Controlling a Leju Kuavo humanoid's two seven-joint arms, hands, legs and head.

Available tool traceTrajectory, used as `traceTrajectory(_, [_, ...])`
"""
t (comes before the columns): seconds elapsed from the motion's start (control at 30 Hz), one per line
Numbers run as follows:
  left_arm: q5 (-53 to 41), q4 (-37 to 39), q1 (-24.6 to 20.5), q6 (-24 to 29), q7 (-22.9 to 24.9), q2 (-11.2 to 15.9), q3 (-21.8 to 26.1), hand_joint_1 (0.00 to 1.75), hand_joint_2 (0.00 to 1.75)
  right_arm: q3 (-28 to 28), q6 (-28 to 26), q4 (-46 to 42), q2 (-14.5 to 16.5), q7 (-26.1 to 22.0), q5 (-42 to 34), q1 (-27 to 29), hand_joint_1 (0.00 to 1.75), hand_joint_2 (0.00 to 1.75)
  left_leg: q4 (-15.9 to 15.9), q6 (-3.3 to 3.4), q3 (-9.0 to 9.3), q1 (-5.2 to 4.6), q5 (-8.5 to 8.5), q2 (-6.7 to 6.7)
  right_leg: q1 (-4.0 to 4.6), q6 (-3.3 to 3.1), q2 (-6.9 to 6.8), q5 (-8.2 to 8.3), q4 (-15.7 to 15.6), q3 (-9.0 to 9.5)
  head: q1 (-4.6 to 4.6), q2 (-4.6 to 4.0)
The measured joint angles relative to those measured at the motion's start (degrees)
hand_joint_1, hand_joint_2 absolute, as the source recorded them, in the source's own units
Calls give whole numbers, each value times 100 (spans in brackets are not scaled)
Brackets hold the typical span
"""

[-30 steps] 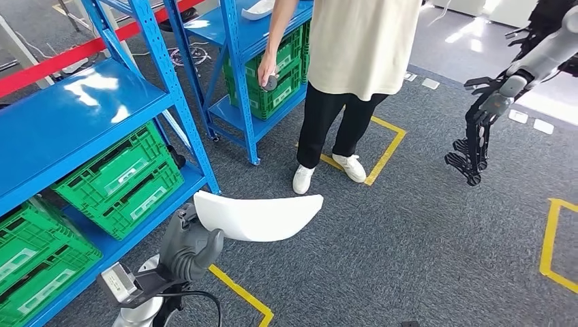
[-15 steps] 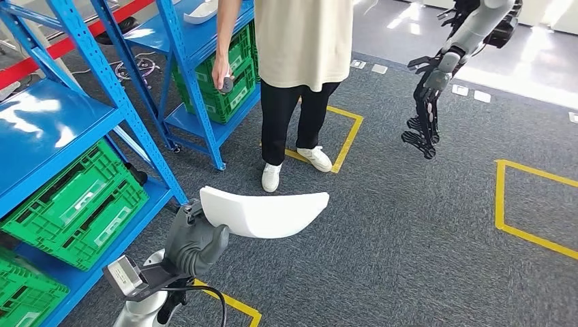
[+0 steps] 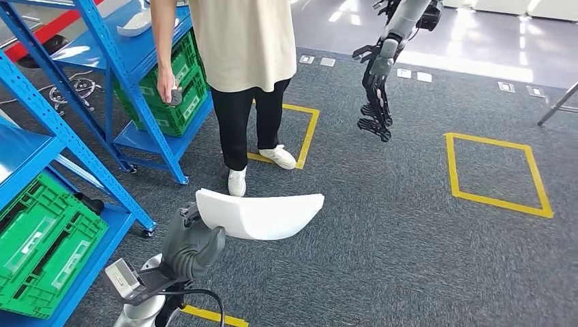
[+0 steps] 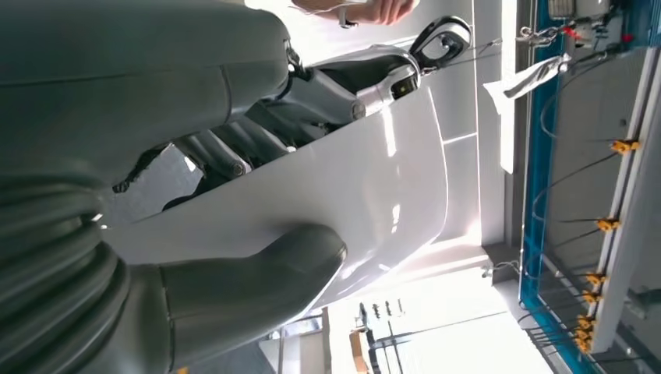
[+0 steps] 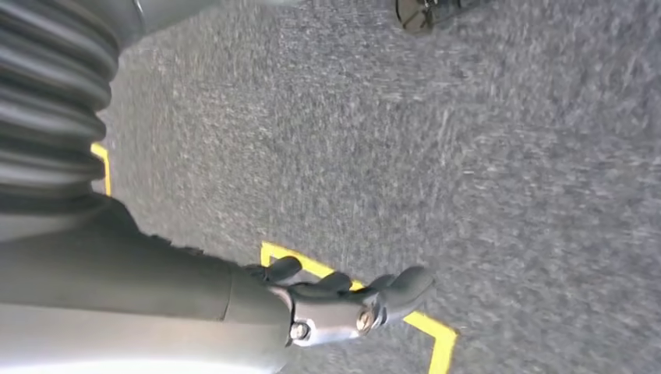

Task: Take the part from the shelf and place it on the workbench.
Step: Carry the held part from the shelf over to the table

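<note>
Left hand (image 3: 193, 246): clamped on one end of the curved white plastic panel part (image 3: 262, 214), thick grey thumb (image 4: 249, 273) pressed across the glossy white surface, darker fingers on the opposite side. Part carried roughly level above the dark grey carpet floor (image 3: 409, 252), clear of the shelving, long axis extending toward the robot's right. Same part visible in the left wrist view (image 4: 374, 202), seated against the palm.

Right hand (image 5: 343, 300): hanging above carpet near a strip of yellow floor tape (image 5: 433, 331). Fingers loosely curled, nothing between them; whether fully closed cannot be told.

To the left: blue steel shelving rack (image 3: 75, 146) holding green slatted plastic crates (image 3: 41, 245). Behind it, a second blue rack (image 3: 126, 65) with another green crate (image 3: 180, 92) and a further white curved piece (image 3: 133, 24) on its upper shelf.

Ahead: person in cream shirt and black trousers (image 3: 245, 75), white shoes, standing beside the second rack at a yellow taped floor square (image 3: 303, 129), small dark object in the lowered hand (image 3: 167, 88).

Further off: another silver-and-black robot arm (image 3: 382, 61) hanging down, and a second yellow taped square (image 3: 497, 174) to the right.
</note>
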Motion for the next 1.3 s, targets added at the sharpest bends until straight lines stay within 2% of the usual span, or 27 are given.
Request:
traceTrajectory(0.03, [0, -1, 0, -2, 0, -3, 1, 175, 175, 0, 1, 0, 1, 2, 9, 22, 0, 175, -16, 46, 10, -4, 15, 76, -17, 34, 16, 11, -1, -13, 2, 0])
traceTrajectory(0.1, [2, -6, 8, -4, -2, -10, 4, 175, 175, 1, -5, 0, 13, 4, 43, 42, 0, 175, -59, 127, 36, 0, 50, 232, -5, 77, -236, -111, 211, -128, 32, 0])
traceTrajectory(0.17, [5, -12, 42, -1, -2, -8, 10, 175, 175, 2, -11, 0, 26, 9, 72, 21, 0, 175, -75, 173, 38, -17, 57, 409, 22, 99, -609, -462, 878, -454, 71, 0])
traceTrajectory(0.2, [7, -14, 63, 3, -2, -3, 12, 175, 175, 2, -13, 0, 29, 15, 78, 11, 0, 175, -74, 186, 35, -29, 51, 504, 23, 111, -693, -631, 1267, -642, 78, 0])
traceTrajectory(0.23, [7, -14, 84, 7, -1, 1, 14, 175, 175, 2, -13, 0, 33, 23, 79, 8, 0, 175, -72, 192, 35, -39, 44, 593, 21, 116, -730, -719, 1544, -770, 79, 0])
traceTrajectory(0.27, [7, -15, 98, 12, -1, 3, 14, 175, 175, 2, -13, 0, 36, 31, 79, 12, 0, 175, -71, 194, 36, -44, 37, 677, 21, 115, -749, -699, 1617, -794, 80, 0])
traceTrajectory(0.3, [7, -19, 107, 19, -1, 3, 14, 175, 175, 2, -13, 0, 38, 37, 79, 16, 0, 175, -68, 191, 41, -47, 28, 756, 23, 107, -772, -583, 1455, -696, 80, 0])
traceTrajectory(0.33, [7, -26, 111, 27, -1, 3, 15, 175, 175, 2, -13, 0, 38, 40, 78, 17, 0, 175, -65, 180, 50, -49, 17, 829, 30, 90, -838, -408, 1095, -489, 81, 0])
traceTrajectory(0.4, [7, -52, 115, 39, -1, 4, 16, 175, 175, 2, -7, 0, 38, 43, 55, 5, 0, 175, -55, 138, 74, -72, -18, 955, 68, 20, -1082, -146, 318, -65, 83, 0])
traceTrajectory(0.47, [13, -73, 121, 33, -1, 5, 19, 175, 175, -4, 24, 0, 42, 48, -28, -3, 0, 175, -59, 80, 104, -100, -46, 1058, 105, -59, -1191, -86, 26, 76, 81, 0])
traceTrajectory(0.53, [24, -87, 123, 14, -1, 4, 20, 175, 175, -18, 53, 0, 44, 52, -130, 19, 0, 175, -76, 14, 134, -104, -66, 1131, 98, -122, -1064, -65, 19, 61, 78, 0])
traceTrajectory(0.6, [32, -103, 123, 2, -3, 5, 22, 175, 175, -30, 60, 0, 48, 43, -185, 44, 0, 175, 73, -52, 89, -87, -192, 930, 63, -186, -947, -40, -10, 66, 67, 0])
traceTrajectory(0.67, [39, -101, 136, -2, -4, 13, 29, 175, 175, -33, 60, 0, 56, 11, -195, 41, 0, 175, 667, -96, -173, -68, -526, 612, 45, -233, -824, -28, -23, 68, 45, 0])
traceTrajectory(0.73, [42, -80, 158, -6, -2, 25, 41, 175, 175, -33, 59, 0, 62, -12, -180, 41, 0, 175, 1391, -117, -528, -65, -810, 509, 49, -249, -671, -28, -22, 63, 33, 0])
traceTrajectory(0.77, [42, -69, 164, -9, -1, 30, 46, 175, 175, -33, 60, 0, 64, -13, -167, 47, 0, 175, 1542, -121, -615, -63, -807, 500, 49, -248, -590, -27, -19, 63, 30, 0])
traceTrajectory(0.8, [42, -62, 166, -11, -1, 32, 47, 175, 175, -33, 62, 0, 67, -12, -155, 54, 0, 175, 1471, -119, -598, -58, -688, 491, 48, -242, -507, -24, -15, 63, 27, 0])
traceTrajectory(0.83, [42, -58, 164, -14, -1, 33, 47, 175, 175, -33, 63, 0, 72, -11, -144, 59, 0, 175, 1185, -112, -479, -49, -482, 456, 44, -231, -422, -21, -7, 64, 23, 0])
traceTrajectory(0.9, [41, -56, 160, -18, -1, 34, 48, 175, 175, -33, 66, 0, 83, -11, -131, 57, 0, 175, 415, -89, -149, -15, -121, 208, 40, -184, -257, -18, 26, 46, 15, 0])
traceTrajectory(0.97, [34, -50, 156, -32, -1, 35, 49, 175, 175, -33, 66, 0, 88, -13, -115, 53, 0, 175, 29, -42, 3, -6, -21, 17, 33, -102, -120, -5, 44, -2, 12, 0])
traceTrajectory(1.03, [16, -46, 143, -51, -1, 29, 49, 175, 175, -33, 58, 0, 89, -17, -100, 73, 0, 175, 5, 43, 9, -29, -13, 95, 7, -12, -19, 28, 24, -37, 13, 0])
traceTrajectory(1.07, [3, -43, 132, -57, 0, 21, 49, 175, 175, -32, 50, 0, 91, -21, -96, 89, 0, 175, -12, 90, 23, -36, 5, 163, 0, 17, -80, 22, 44, -55, 16, 0])
traceTrajectory(1.1, [-6, -40, 121, -59, -1, 12, 50, 175, 175, -32, 39, 0, 94, -28, -96, 96, 0, 175, -32, 136, 35, -35, 24, 236, 4, 38, -217, -38, 147, -109, 30, 0])
traceTrajectory(1.17, [-20, -26, 114, -59, -1, 2, 57, 175, 175, -31, 22, 0, 100, -39, -95, 76, 0, 175, -55, 192, 47, -44, 40, 396, 26, 61, -575, -337, 684, -371, 59, 0])
traceTrajectory(1.2, [-24, -14, 116, -59, -2, 1, 60, 175, 175, -30, 16, 0, 102, -41, -94, 61, 0, 175, -55, 207, 44, -54, 36, 478, 32, 74, -672, -525, 1070, -558, 69, 0])
traceTrajectory(1.23, [-27, -1, 118, -59, -1, 1, 63, 175, 175, -29, 13, 0, 103, -37, -94, 54, 0, 175, -53, 214, 42, -64, 31, 566, 33, 82, -709, -653, 1403, -717, 71, 0])
traceTrajectory(1.27, [-28, 11, 119, -59, -1, 1, 64, 175, 175, -27, 10, 0, 105, -31, -94, 55, 0, 175, -51, 220, 41, -71, 24, 651, 33, 85, -726, -691, 1588, -800, 72, 0])
traceTrajectory(1.3, [-28, 19, 118, -58, -1, 1, 66, 175, 175, -24, 9, 0, 106, -24, -94, 60, 0, 175, -50, 221, 44, -76, 15, 733, 34, 81, -741, -626, 1557, -772, 73, 0])
